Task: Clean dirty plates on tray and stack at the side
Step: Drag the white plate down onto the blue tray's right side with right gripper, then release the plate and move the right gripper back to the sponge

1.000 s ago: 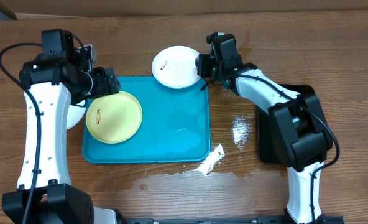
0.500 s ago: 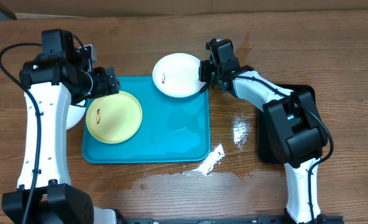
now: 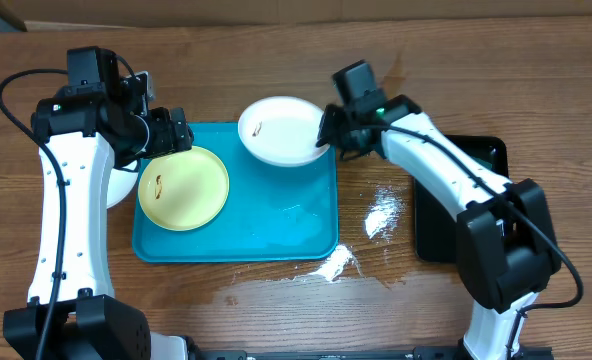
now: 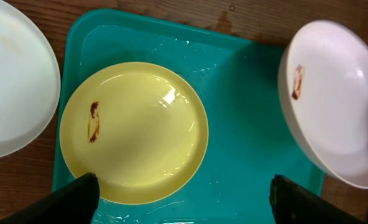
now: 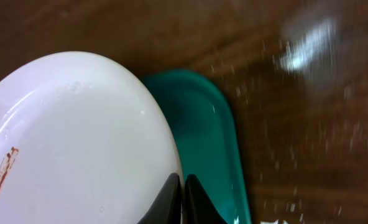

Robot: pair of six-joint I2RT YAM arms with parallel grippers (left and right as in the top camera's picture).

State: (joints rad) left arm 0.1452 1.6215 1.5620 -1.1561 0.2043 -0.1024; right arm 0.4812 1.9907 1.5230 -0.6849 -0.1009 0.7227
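White plate [image 3: 274, 130] rim in closed right pincer [image 3: 325, 129] over tray [image 3: 276, 228] edge; left pincer [image 3: 171, 132] wide apart.

A glossy black tray [image 3: 434, 232] lies on the wooden table [image 3: 276, 50], whitish wet patches [image 3: 381, 215] glinting just beside it.

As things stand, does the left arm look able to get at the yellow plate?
Probably yes. The left hand hangs open high above the yellow plate, which lies uncovered on the tray; the white plate gripped by the right hand is off to one side.
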